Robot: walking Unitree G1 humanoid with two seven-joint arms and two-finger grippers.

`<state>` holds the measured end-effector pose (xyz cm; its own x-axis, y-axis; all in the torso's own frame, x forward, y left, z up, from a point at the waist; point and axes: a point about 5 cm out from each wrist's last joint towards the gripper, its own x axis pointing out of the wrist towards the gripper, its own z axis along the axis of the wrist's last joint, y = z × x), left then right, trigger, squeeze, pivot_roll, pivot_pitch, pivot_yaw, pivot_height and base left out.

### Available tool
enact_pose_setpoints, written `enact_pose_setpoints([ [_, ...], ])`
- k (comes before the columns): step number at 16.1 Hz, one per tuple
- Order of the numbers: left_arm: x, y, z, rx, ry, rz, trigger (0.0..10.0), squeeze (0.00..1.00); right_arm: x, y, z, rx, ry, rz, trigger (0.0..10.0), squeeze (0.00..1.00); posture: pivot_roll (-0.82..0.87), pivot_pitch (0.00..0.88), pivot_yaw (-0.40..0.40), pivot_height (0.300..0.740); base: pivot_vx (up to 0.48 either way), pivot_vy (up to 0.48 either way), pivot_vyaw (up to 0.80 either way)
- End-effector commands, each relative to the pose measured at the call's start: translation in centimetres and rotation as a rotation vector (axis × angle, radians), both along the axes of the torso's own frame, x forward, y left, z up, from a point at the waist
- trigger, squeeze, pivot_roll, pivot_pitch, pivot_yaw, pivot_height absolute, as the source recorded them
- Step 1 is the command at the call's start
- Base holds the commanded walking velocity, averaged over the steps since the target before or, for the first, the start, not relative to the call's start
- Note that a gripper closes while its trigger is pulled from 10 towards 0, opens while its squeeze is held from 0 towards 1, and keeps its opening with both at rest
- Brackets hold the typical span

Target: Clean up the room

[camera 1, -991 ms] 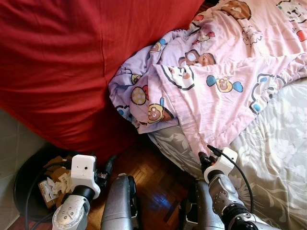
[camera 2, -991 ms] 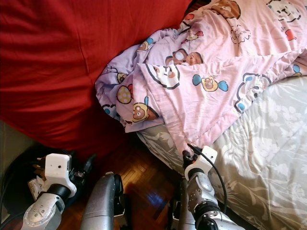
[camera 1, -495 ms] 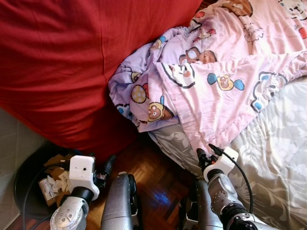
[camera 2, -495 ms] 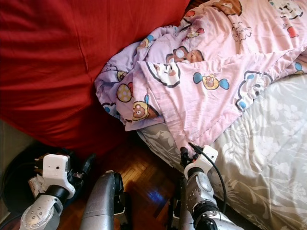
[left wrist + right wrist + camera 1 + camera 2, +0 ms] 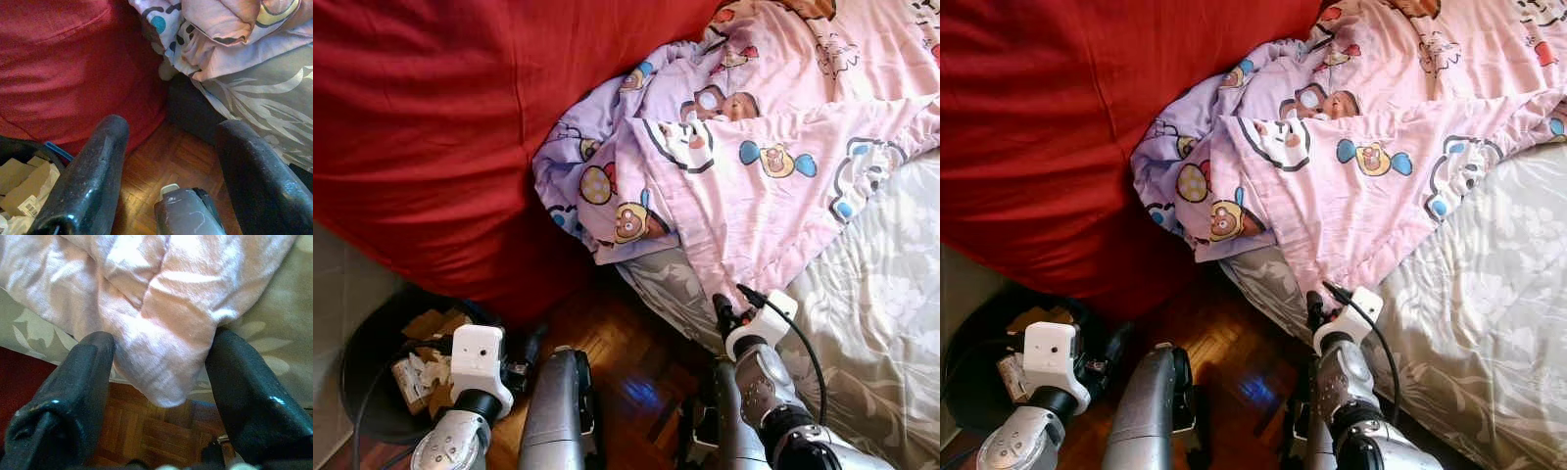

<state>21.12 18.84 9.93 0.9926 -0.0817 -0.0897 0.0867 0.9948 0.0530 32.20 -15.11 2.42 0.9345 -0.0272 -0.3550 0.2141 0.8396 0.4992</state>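
From the head camera, a pink cartoon-print blanket [image 5: 754,166] lay bunched on the grey floral mattress [image 5: 881,323], its corner hanging off the near-left bed edge beside a large red cushion [image 5: 421,127]. The right gripper [image 5: 722,311] sat at that corner. At near left, the left gripper [image 5: 524,354] hung by a black bin [image 5: 362,392] of cardboard scraps.

In the left wrist view, its fingers [image 5: 93,181] were spread wide above parquet [image 5: 161,161], holding nothing.

In the right wrist view, the fingers [image 5: 83,391] stood apart either side of the corner, seemingly not yet clamped.
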Motion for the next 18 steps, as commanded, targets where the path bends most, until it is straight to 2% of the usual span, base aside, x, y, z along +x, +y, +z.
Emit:
enact_pose_setpoints([
  [1, -0.5, 0.1, -0.3, 0.023, 0.028, 0.005, 10.0, 0.00, -0.5, 0.4, -0.7, 0.020, 0.030, 0.010, 0.0, 0.00, 0.25, 0.387, 0.039, 0.598, 0.000, 0.000, 0.00],
  [6, -0.2, -0.2, -0.4, 0.018, 0.025, 0.008, 10.0, 0.00, -0.5, 0.5, -0.8, 0.014, 0.040, 0.025, 0.0, 0.00, 0.24, 0.379, 0.029, 0.598, 0.000, 0.000, 0.00],
  [13, 0.9, 0.0, -0.6, 0.009, 0.006, 0.029, 10.0, 0.00, -0.7, 0.5, -1.0, 0.002, 0.057, 0.041, 0.0, 0.00, 0.23, 0.323, 0.012, 0.598, 0.000, 0.000, 0.00],
  [15, 1.5, -0.3, -0.6, -0.009, -0.005, 0.037, 10.0, 0.00, -0.7, 0.2, -1.0, -0.004, 0.059, 0.039, 0.0, 0.00, 0.22, 0.297, 0.001, 0.598, 0.000, 0.000, 0.00],
  [18, 3.0, 0.5, -0.6, -0.048, -0.036, 0.137, 10.0, 0.00, -0.6, -0.2, -0.8, -0.014, 0.050, 0.037, 0.0, 0.00, 0.20, 0.236, -0.009, 0.598, 0.000, 0.000, 0.00],
])
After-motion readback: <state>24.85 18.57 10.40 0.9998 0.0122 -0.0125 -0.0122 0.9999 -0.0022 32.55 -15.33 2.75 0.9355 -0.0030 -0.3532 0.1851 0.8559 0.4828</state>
